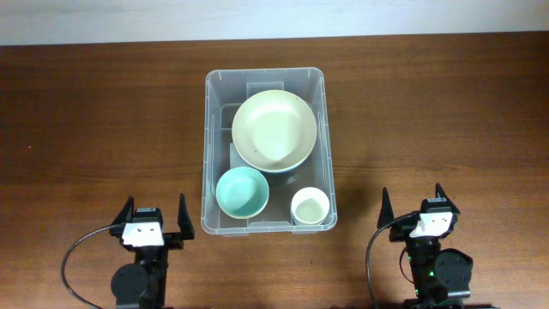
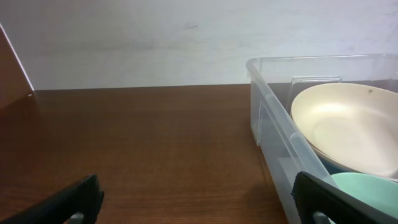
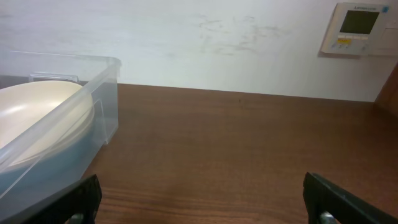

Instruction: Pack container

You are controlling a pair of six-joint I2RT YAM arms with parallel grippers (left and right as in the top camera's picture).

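Holding left gripper (image 1: 155, 210) and right gripper (image 1: 419, 206) spread open and empty either side of the container (image 1: 208, 146), sitting between them, running lengthwise away from both, lying nearer the left one.

You see a dark reddish-brown bench (image 1: 446, 112) with fine wood grain. The container (image 1: 207, 154) is clear, colourless plastic. The large bowl (image 1: 274, 129) is pale cream-green with a blue-grey outer edge, the medium bowl (image 1: 242, 190) is teal, and the small bowl (image 1: 310, 206) is cream-white. The left tool (image 1: 155, 209) and the right tool (image 3: 202, 205) are black-fingered. The wall thermostat (image 3: 357, 28) is beige with a greenish display.
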